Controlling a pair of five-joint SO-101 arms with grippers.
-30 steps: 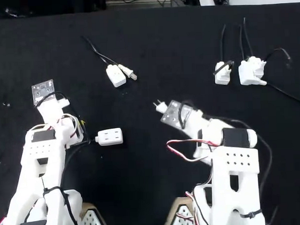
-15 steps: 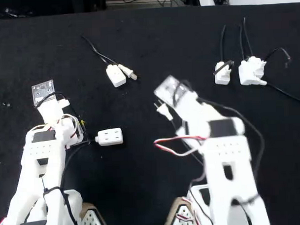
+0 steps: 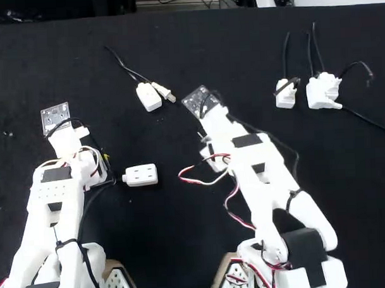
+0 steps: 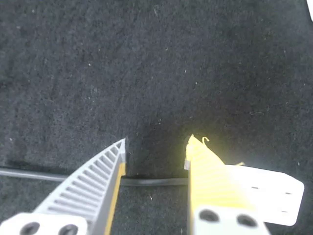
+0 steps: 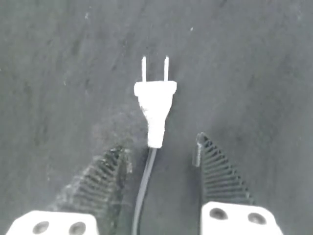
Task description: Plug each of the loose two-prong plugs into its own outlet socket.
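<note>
A white two-prong plug [image 5: 155, 105] lies on the black mat with its prongs pointing away from my right gripper [image 5: 160, 146]. That gripper is open, and the plug's cable [image 5: 143, 188] runs back between its fingers. In the high view the right gripper [image 3: 200, 102] sits mid-table. A free white socket block [image 3: 142, 175] lies between the two arms. My left gripper [image 4: 155, 147] is open at the table's left [image 3: 55, 117], with a thin black cable [image 4: 151, 181] crossing between its fingers.
At the back, a white socket [image 3: 148, 97] lies beside another plug [image 3: 164, 91], near the right gripper. Two more white sockets [image 3: 285, 94] [image 3: 322, 91] with black cables sit at the back right. Red and white wires [image 3: 209, 175] hang off the right arm.
The right arm has swung left and stretched farther up the table. The plug that stuck out at its tip a second ago is now covered by the arm. The left arm has kept still.
</note>
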